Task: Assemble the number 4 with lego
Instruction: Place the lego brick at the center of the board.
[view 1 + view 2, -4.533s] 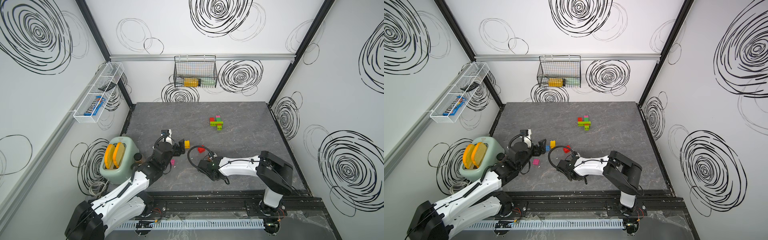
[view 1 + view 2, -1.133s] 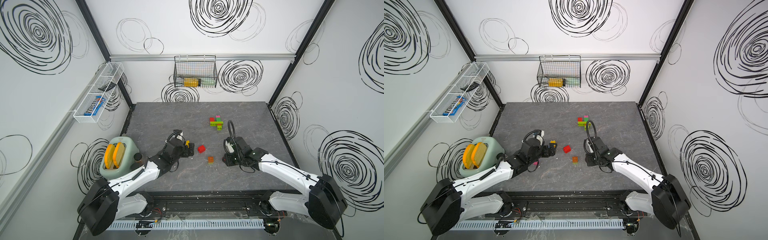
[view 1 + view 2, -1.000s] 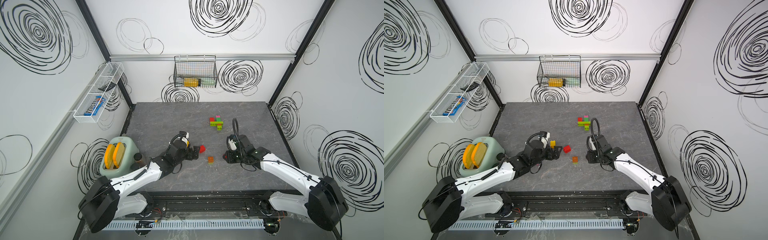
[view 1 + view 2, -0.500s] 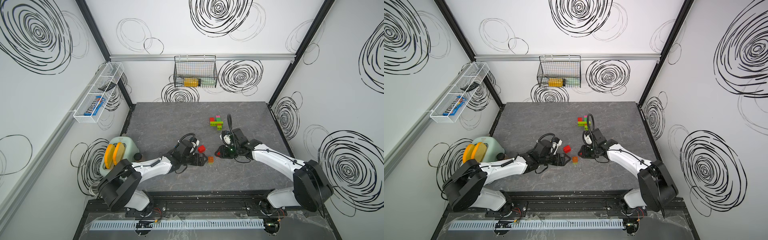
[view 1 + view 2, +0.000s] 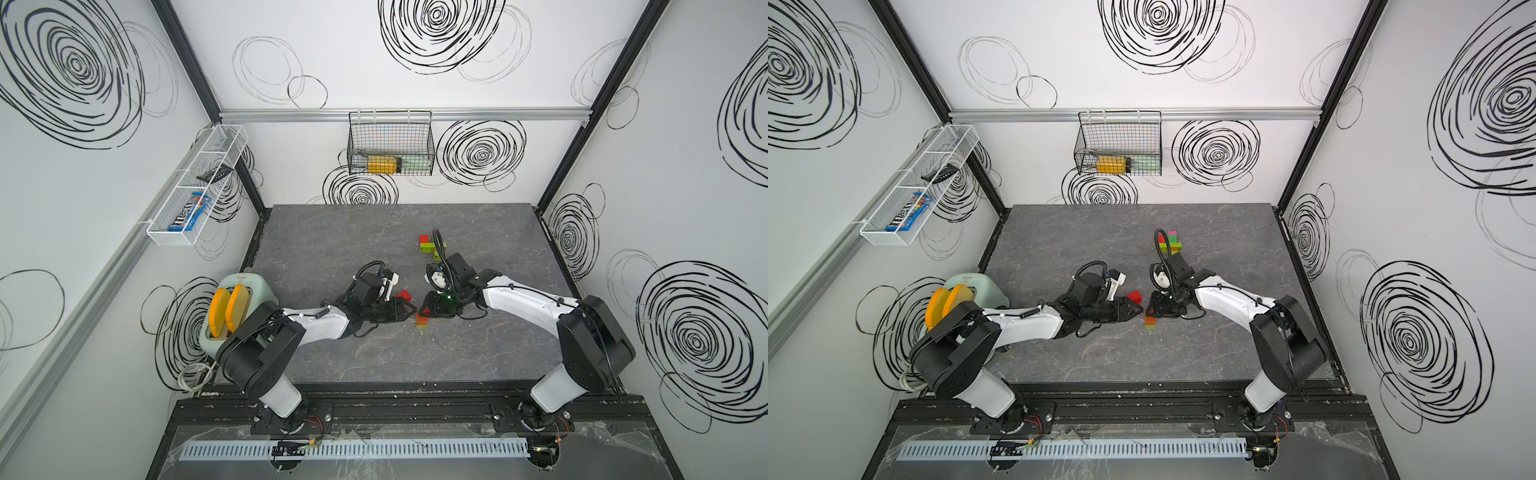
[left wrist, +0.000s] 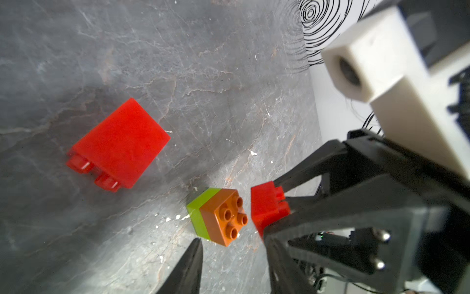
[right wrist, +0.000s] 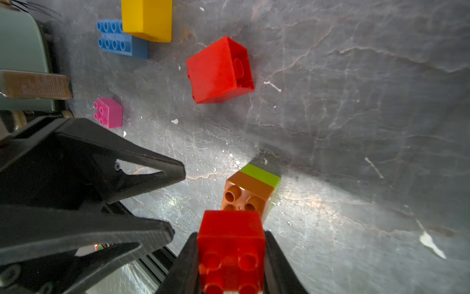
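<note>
While the right tool (image 7: 230,236) grips a studded red brick (image 7: 231,254), the empty left tool (image 7: 178,202) stands parted beside an orange-on-lime stack (image 6: 217,216).

I am logging the tabletop (image 6: 178,63) as a matt, grey stone-look surface, veined and flecked with pale chips. The loose red brick (image 6: 119,145) is showing smooth plastic, and the orange-and-lime stack (image 6: 218,216) is shining glossy on its studs. The clamped red brick (image 7: 231,244) is gleaming too. On the left gripper (image 7: 178,202), the fingers (image 7: 89,152) are reading as black matt plastic, finely grained. The wire basket (image 5: 390,141) is presenting as dark metal.
</note>
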Robot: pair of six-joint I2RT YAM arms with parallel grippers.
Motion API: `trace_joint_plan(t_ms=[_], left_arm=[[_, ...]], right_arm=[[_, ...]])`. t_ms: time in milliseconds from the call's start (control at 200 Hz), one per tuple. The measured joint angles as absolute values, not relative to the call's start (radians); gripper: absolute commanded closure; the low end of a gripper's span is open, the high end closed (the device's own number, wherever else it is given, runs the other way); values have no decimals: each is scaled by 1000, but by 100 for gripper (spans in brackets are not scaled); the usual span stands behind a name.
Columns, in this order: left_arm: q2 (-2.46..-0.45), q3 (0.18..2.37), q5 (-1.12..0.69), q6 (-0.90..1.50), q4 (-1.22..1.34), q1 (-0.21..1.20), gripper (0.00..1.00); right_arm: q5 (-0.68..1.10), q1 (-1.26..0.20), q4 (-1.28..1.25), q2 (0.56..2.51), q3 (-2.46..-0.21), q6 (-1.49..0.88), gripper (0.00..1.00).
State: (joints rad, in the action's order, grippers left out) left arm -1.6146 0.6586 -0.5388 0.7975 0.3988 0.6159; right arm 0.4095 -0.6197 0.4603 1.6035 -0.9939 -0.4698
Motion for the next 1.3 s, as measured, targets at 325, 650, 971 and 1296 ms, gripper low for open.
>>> trace_joint_plan(t_ms=[325, 650, 971, 1296], left_arm=[[-1687, 658, -591, 844, 436, 606, 71], [-1743, 658, -639, 869, 450, 606, 72], [-1782, 658, -680, 898, 494, 601, 76], [-1792, 648, -699, 917, 530, 593, 75]], right_arm=[[355, -651, 506, 1641, -1032, -475, 94], [312, -661, 521, 1646, -1035, -492, 93], [270, -694, 524, 1682, -1069, -517, 93], [223, -720, 517, 1666, -1064, -559, 90]])
